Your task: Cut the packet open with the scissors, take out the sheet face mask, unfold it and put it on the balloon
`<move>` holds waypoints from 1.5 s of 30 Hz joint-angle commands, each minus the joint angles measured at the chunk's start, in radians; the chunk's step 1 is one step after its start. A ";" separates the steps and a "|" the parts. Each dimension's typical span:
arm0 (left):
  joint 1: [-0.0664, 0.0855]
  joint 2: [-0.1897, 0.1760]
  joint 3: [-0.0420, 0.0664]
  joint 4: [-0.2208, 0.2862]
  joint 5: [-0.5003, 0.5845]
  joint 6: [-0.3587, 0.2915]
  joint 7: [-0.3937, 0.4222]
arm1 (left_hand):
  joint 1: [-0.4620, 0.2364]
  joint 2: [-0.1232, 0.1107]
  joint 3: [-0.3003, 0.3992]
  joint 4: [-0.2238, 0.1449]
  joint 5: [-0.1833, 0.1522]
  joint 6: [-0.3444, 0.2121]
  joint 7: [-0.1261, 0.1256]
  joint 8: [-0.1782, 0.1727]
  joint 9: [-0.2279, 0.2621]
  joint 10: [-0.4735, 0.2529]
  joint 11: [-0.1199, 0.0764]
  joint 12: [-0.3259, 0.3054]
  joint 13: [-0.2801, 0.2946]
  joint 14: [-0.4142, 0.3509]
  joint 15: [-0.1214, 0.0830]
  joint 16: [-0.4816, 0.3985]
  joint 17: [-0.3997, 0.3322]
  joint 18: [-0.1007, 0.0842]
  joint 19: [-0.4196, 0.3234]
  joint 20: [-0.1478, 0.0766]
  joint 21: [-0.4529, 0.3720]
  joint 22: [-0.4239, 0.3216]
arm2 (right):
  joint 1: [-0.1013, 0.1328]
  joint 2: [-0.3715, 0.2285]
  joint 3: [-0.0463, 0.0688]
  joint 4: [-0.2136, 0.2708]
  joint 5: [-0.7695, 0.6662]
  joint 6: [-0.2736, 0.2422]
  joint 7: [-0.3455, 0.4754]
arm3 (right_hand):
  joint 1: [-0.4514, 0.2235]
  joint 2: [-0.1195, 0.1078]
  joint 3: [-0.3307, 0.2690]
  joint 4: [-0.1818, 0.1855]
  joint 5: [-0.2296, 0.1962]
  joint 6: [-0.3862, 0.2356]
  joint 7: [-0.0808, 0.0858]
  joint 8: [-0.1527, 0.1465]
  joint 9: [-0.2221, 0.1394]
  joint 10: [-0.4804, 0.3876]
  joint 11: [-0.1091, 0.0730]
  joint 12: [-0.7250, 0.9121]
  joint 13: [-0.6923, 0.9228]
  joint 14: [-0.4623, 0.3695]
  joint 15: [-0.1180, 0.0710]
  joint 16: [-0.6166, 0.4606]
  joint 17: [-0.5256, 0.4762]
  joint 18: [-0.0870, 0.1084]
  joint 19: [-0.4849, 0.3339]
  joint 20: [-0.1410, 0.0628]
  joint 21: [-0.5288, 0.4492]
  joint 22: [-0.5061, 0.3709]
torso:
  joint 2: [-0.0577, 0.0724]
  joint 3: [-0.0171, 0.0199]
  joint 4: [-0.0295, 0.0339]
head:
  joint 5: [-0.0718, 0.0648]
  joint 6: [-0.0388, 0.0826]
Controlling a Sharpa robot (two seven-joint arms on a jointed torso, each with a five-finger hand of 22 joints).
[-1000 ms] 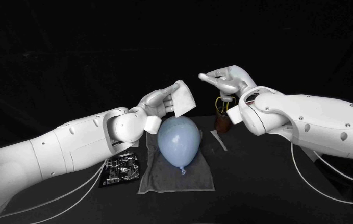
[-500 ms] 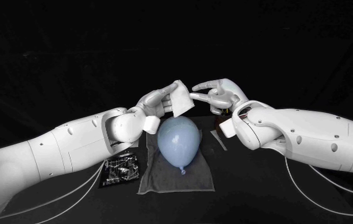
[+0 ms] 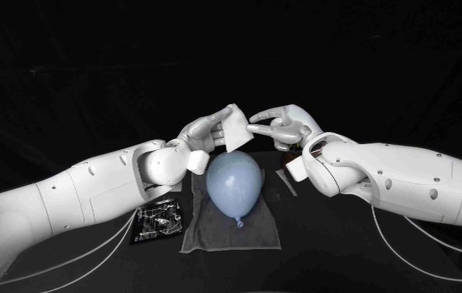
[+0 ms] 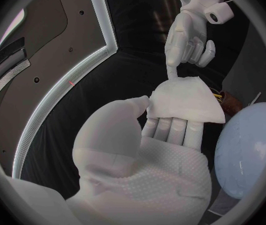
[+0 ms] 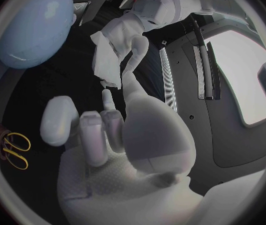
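Right hand [image 3: 287, 125] has closed in, touching the sheet face mask [image 3: 236, 129] the left hand [image 3: 202, 133] holds; whether it grips is unclear. Balloon [image 3: 235, 185] lies below on a towel [image 3: 207, 233].

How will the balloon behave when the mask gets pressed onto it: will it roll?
Likely light and easy to shove: the balloon lies loose on the grey cloth, nothing bracing it. Its rounded shape could roll sideways, though the cloth may add some grip.

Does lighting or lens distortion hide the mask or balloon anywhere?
Head view: black surroundings, but mask and balloon stand out lit. Left wrist view: fisheye curves the light strip; mask plain. Right wrist view: bright panel glares; balloon warped at the rim.
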 commanded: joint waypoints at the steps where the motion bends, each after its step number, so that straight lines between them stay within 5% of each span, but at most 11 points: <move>1: 0.001 0.001 0.001 0.003 0.006 0.000 0.017 | -0.007 -0.005 -0.001 0.006 -0.002 -0.003 0.015 0.004 -0.001 -0.001 0.005 -0.004 -0.001 -0.001 0.003 -0.004 0.001 0.009 -0.007 0.001 -0.004 -0.002 | -0.002 0.002 0.000 0.001 -0.039 0.022 -0.020 | 0.006 0.017 -0.006 -0.001 -0.001 0.028 -0.009 0.015 0.001 0.050 -0.011 0.013 0.197 0.106 -0.009 0.004 0.263 0.008 0.016 -0.003 0.014 0.015 | 0.000 0.0003 -0.0005 | 0.000 0.001; 9: 0.001 0.000 0.001 0.004 0.006 0.000 0.017 | -0.008 -0.008 0.001 0.006 -0.002 -0.004 0.015 0.004 -0.001 -0.002 0.005 -0.004 -0.001 -0.002 0.003 -0.005 0.001 0.008 -0.013 0.003 -0.006 -0.002 | -0.003 0.005 0.000 0.003 -0.046 0.024 -0.035 | 0.030 0.051 0.012 -0.016 -0.012 0.097 -0.040 0.042 -0.005 0.067 -0.039 0.035 0.213 0.106 -0.033 0.004 0.263 -0.001 0.043 -0.025 0.045 0.053 | 0.000 0.0001 -0.0001 | -0.001 0.001; 26: 0.001 -0.001 0.001 0.007 0.005 0.009 0.011 | -0.010 -0.011 0.003 0.006 -0.002 -0.005 0.016 0.005 0.000 -0.002 0.006 -0.004 -0.001 -0.003 0.004 -0.006 0.001 0.007 -0.020 0.005 -0.007 -0.003 | -0.004 0.020 0.000 -0.010 -0.059 0.015 -0.056 | 0.042 0.066 0.029 -0.026 -0.014 0.115 -0.049 0.045 -0.011 0.073 -0.048 0.043 0.220 0.106 -0.042 0.004 0.263 -0.004 0.051 -0.034 0.054 0.064 | 0.000 0.0000 0.0002 | 0.000 -0.001; 35: 0.001 -0.001 0.001 0.010 0.005 0.009 0.010 | -0.010 -0.012 0.003 0.007 -0.002 -0.005 0.016 0.005 -0.001 -0.003 0.006 -0.004 -0.001 -0.003 0.004 -0.006 0.001 0.008 -0.022 0.005 -0.007 -0.003 | -0.004 0.021 0.000 -0.005 -0.054 -0.030 -0.028 | 0.079 0.125 0.132 -0.078 -0.020 0.188 -0.092 0.096 0.006 0.102 -0.087 0.089 0.258 0.106 -0.078 0.004 0.263 -0.020 0.095 -0.066 0.110 0.130 | 0.000 0.0005 -0.0001 | 0.001 -0.002; 45: 0.001 -0.001 0.001 0.010 0.000 0.009 0.010 | -0.010 -0.014 0.005 0.005 -0.002 -0.006 0.016 0.006 -0.001 -0.004 0.006 -0.004 -0.001 -0.003 0.004 -0.006 0.001 0.007 -0.026 0.006 -0.007 -0.003 | -0.004 0.019 0.000 0.002 -0.058 -0.060 -0.024 | 0.015 0.102 0.255 -0.129 -0.021 0.182 -0.094 0.133 0.029 0.104 -0.091 0.093 0.260 0.106 -0.082 0.004 0.263 -0.027 0.109 -0.073 0.130 0.157 | 0.000 0.0000 -0.0003 | -0.001 -0.006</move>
